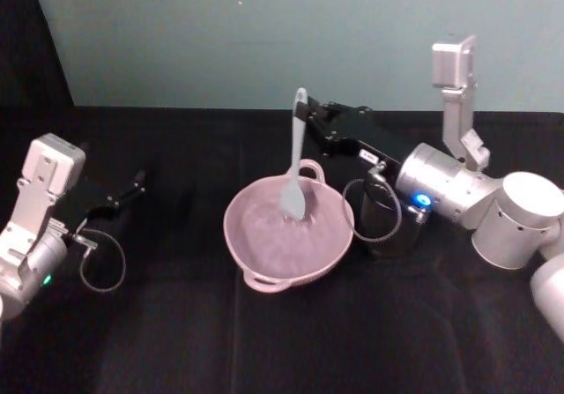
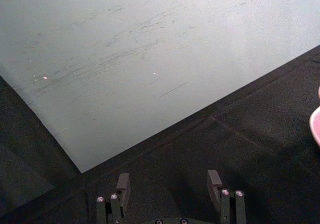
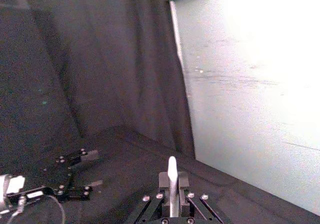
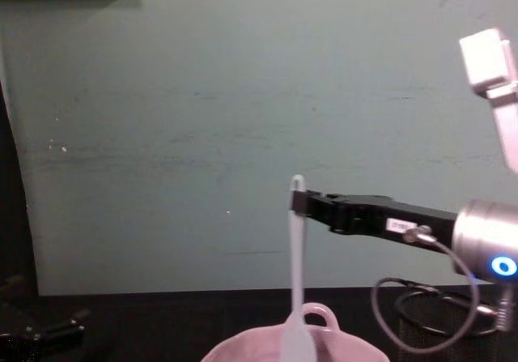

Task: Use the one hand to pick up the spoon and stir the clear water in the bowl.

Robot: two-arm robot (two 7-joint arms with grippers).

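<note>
Right gripper (image 1: 308, 112) clamped on the spoon (image 1: 295, 160) near its handle end. Spoon upright below it, head inside the bowl (image 1: 231, 235). Left gripper (image 1: 137, 182) parked well apart, jaws spread.

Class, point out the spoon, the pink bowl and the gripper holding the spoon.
spoon (image 1: 293, 197): head view, flat head.
bowl (image 1: 232, 234): head view, left rim.
right gripper (image 1: 306, 110): head view, between its fingertips.

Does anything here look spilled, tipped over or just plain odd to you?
Nothing stands out. The right hand holds the spoon upright by its handle end, its head down inside the pink bowl, which sits level on the black cloth with no spill visible. The left hand rests open off to the left.
</note>
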